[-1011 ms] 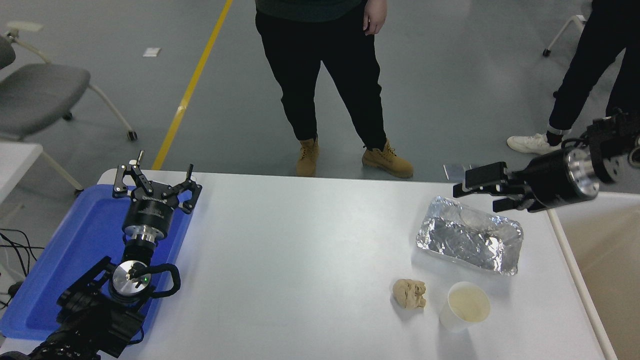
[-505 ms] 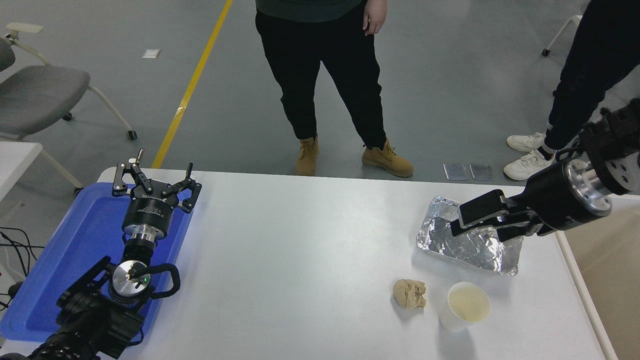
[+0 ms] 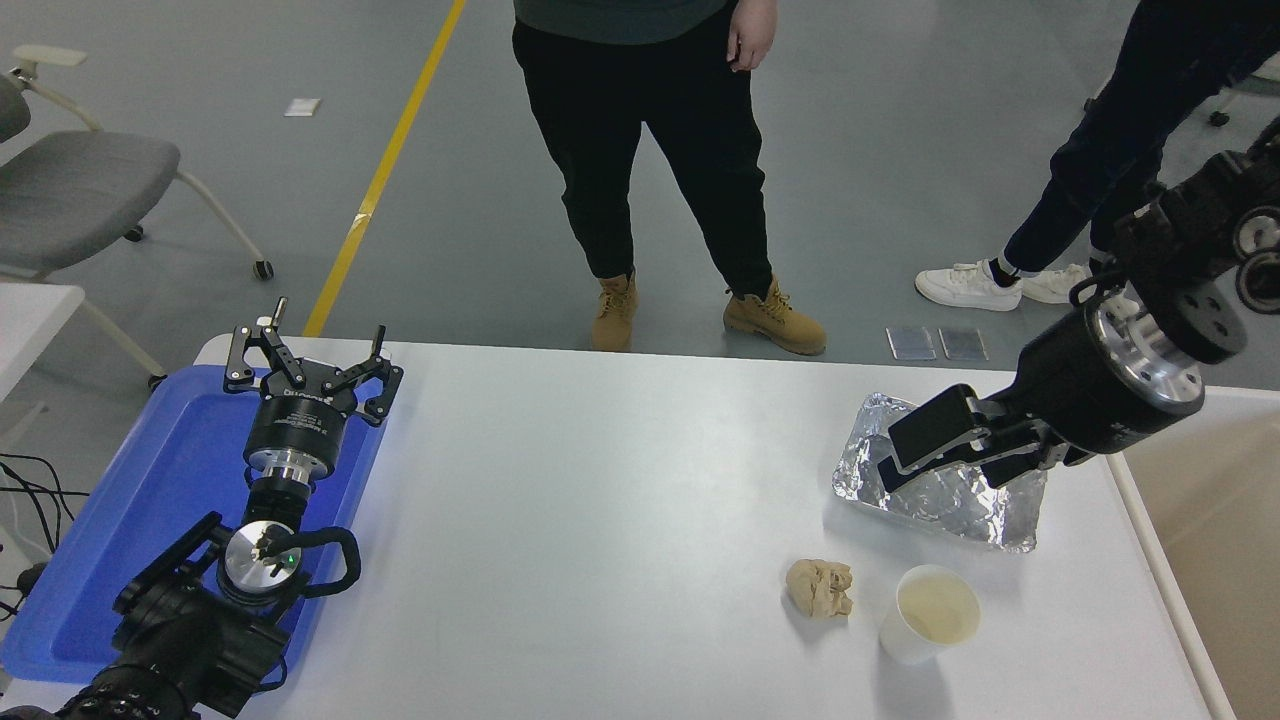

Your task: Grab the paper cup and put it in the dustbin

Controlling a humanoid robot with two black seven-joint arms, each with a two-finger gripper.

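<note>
The paper cup [image 3: 928,614] stands upright on the table [image 3: 600,500], near the front right corner, mouth up, nothing seen inside. It is untouched, with nothing gripping it. Just to its left, apart by a small gap, lies a crumpled paper wad [image 3: 819,586]. Behind both, toward the right edge, sits a foil tray [image 3: 940,495], clear of the cup.

The right gripper [image 3: 905,455] hangs over the foil tray, above the table, coming in from the right edge and angled down and left. Its two fingers are spread apart with nothing between them. It is well short of the cup.

The dustbin [image 3: 1160,570] is off the table's right edge; only its cream rim and part of the beige inside show. The left gripper [image 3: 310,365] is parked over a blue tray [image 3: 150,500] at the table's left edge, its fingers spread and holding nothing. Two people stand beyond the far edge, only legs and shoes mostly in view.

Step in hand, as I judge it: approach for the pick, no grasp yet. The next move calls for the right gripper to travel toward the front edge, past the foil tray, and drop so its fingers straddle the cup's wall or rim. It should come in from the far or right side so it does not knock the wad. The cup looks light and thin, so a gentle squeeze should do; a hard one may crush it. After that, lift and carry it right, over the bin rim.
</note>
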